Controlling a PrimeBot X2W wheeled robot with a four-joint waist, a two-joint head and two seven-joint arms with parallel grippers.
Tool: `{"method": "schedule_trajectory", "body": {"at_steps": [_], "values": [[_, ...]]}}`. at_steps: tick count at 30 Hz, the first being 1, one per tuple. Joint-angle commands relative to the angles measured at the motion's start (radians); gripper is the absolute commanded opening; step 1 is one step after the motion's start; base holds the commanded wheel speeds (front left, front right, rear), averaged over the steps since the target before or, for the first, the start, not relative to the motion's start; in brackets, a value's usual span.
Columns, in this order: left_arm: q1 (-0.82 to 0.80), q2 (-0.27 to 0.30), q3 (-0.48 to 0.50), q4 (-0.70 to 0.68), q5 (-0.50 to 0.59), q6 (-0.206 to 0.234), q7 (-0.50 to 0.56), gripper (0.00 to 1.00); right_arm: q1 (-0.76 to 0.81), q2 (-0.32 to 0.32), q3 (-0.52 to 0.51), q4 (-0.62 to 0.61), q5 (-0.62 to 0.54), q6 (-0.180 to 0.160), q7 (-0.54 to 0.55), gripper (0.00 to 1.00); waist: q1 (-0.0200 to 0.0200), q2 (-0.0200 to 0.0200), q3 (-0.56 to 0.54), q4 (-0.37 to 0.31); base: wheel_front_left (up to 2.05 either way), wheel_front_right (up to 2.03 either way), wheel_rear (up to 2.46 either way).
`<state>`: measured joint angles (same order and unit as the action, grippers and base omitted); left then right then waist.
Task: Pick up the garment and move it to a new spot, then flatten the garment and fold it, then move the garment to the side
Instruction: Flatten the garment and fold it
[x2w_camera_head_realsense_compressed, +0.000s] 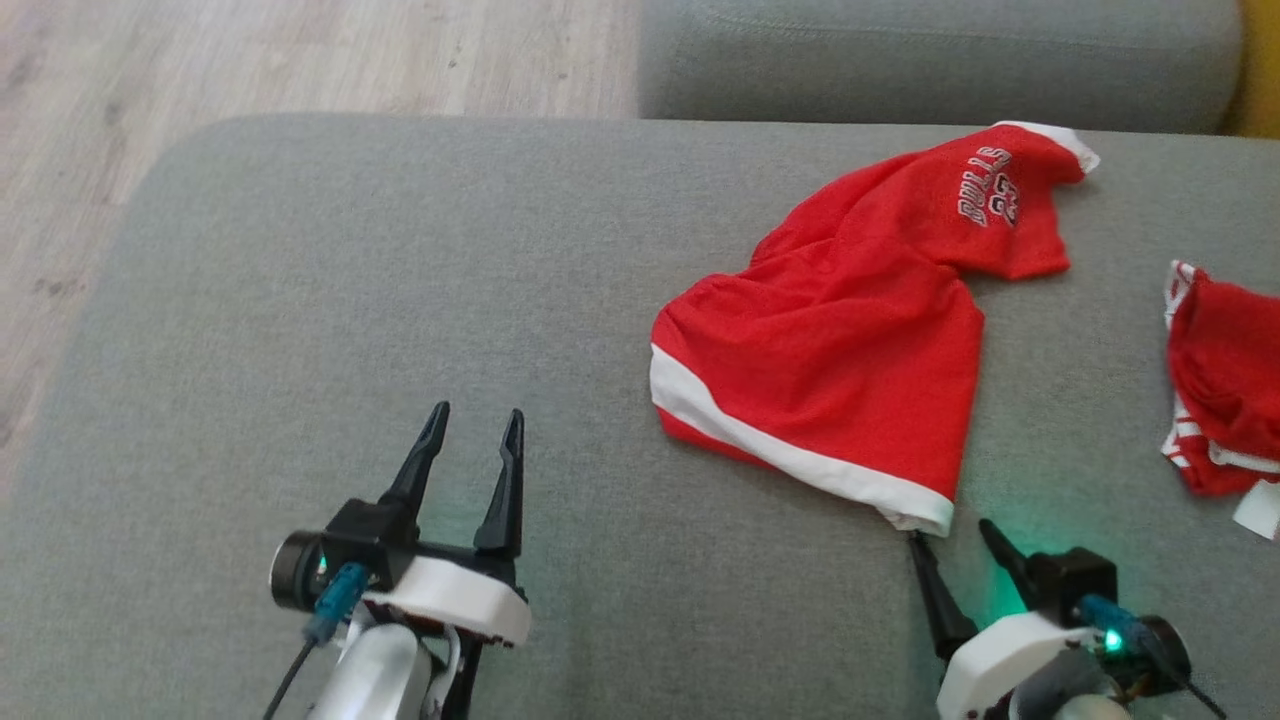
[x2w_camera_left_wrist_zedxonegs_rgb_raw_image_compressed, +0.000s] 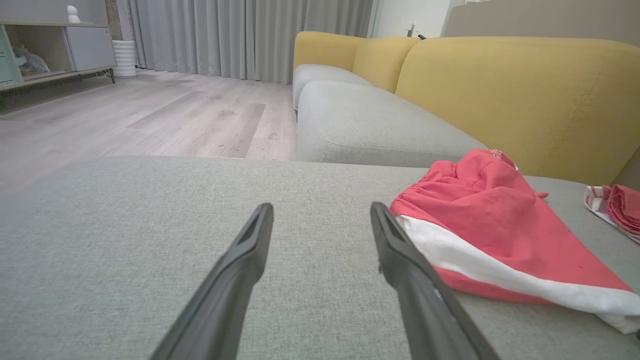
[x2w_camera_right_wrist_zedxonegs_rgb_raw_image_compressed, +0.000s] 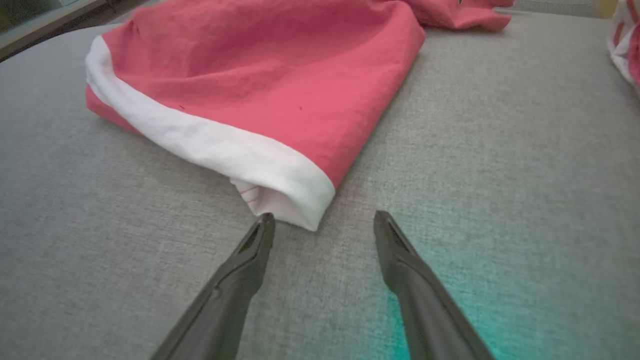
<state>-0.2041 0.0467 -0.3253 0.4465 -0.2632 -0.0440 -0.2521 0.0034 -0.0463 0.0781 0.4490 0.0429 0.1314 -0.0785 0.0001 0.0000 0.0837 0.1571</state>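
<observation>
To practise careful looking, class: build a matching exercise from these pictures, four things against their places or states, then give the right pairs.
Column A
1 left gripper
2 right gripper
3 Bulls garment
4 second red garment

Column B
a at the head view's right edge
b open, fingertip by a white-hemmed corner
c open over bare grey cushion
d crumpled, white band along its near edge

Pairs: 1-c; 2-b; 3-d; 4-a

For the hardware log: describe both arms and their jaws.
Left arm and right arm look alike: two long, dark, tapered jaws on a black block, a white wrist shell, and a blue connector with a dark cable. A green light glows on the right one.
</observation>
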Motion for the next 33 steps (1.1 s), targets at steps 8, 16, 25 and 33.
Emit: {"method": "schedule_trajectory", "body": {"at_steps": [8,16,25,33], "values": [[-0.063,0.004,0.034,-0.020,-0.001,0.005,-0.010,1.00,-0.090,-0.004,-0.008,0.027,0.037,-0.001,-0.045,1.00,-0.0001,0.0000,0.029,0.020,0.00,0.00,0.00],[-0.062,0.004,0.049,-0.016,0.007,0.004,-0.010,1.00,-0.127,-0.004,-0.073,0.055,-0.034,-0.001,-0.072,0.00,-0.0001,0.0000,0.017,-0.006,0.00,0.00,0.00],[-0.049,0.004,0.051,-0.018,0.001,0.006,-0.010,1.00,-0.168,-0.021,-0.250,-0.085,-0.278,-0.001,-0.078,0.00,-0.0001,0.0000,-0.023,-0.045,0.00,0.00,0.00],[-0.040,0.004,0.037,-0.025,-0.016,0.015,-0.010,1.00,-0.125,-0.026,-0.257,-0.235,-0.514,-0.001,-0.043,0.03,-0.0001,0.0000,-0.031,-0.046,0.00,0.00,0.00]]}}
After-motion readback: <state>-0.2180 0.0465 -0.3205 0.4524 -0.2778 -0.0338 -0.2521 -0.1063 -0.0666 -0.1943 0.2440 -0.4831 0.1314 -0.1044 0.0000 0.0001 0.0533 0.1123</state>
